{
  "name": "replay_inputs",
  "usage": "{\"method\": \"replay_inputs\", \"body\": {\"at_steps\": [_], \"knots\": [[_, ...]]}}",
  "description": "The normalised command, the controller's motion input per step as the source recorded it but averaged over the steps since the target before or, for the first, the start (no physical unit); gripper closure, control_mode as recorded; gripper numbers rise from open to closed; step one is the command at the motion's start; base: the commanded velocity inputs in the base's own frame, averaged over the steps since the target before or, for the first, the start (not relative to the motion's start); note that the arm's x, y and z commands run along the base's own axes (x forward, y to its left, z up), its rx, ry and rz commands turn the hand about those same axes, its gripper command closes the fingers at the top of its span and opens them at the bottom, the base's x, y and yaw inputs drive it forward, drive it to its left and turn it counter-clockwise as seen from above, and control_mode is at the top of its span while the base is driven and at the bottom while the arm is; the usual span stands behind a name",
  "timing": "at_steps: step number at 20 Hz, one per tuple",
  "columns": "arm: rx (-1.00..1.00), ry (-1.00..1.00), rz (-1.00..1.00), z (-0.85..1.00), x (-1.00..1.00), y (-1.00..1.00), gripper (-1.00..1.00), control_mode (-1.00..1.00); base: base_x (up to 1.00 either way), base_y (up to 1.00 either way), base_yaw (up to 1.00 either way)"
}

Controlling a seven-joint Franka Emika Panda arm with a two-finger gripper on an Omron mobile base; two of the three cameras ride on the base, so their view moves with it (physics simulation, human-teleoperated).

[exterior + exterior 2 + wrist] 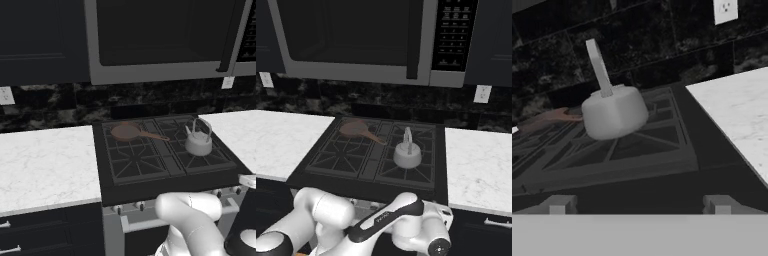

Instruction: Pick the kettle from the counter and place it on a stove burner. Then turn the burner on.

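Hand view: kettle (614, 116) on stove burner (637, 145), beyond open jaws.

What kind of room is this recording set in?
A rendered home kitchen: a black gas cooktop with cast-iron grates, a steel microwave mounted above it, and white marble countertops either side.

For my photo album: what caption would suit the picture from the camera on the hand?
Silver kettle sitting on a black stove burner, white marble counter to one side.
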Motion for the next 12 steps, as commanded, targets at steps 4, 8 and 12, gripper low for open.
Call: {"method": "replay_inputs", "body": {"at_steps": [4, 8, 12], "knots": [[0.04, 0.0, 0.0, -0.15, -0.01, -0.06, -1.0, -1.0, 0.0, 0.0, 0.0], [0.0, -0.01, 0.0, -0.08, -0.08, -0.16, -1.0, -1.0, 0.0, 0.0, 0.0], [0.0, -0.08, 0.0, 0.0, -0.28, -0.2, -1.0, -1.0, 0.0, 0.0, 0.0]]}}
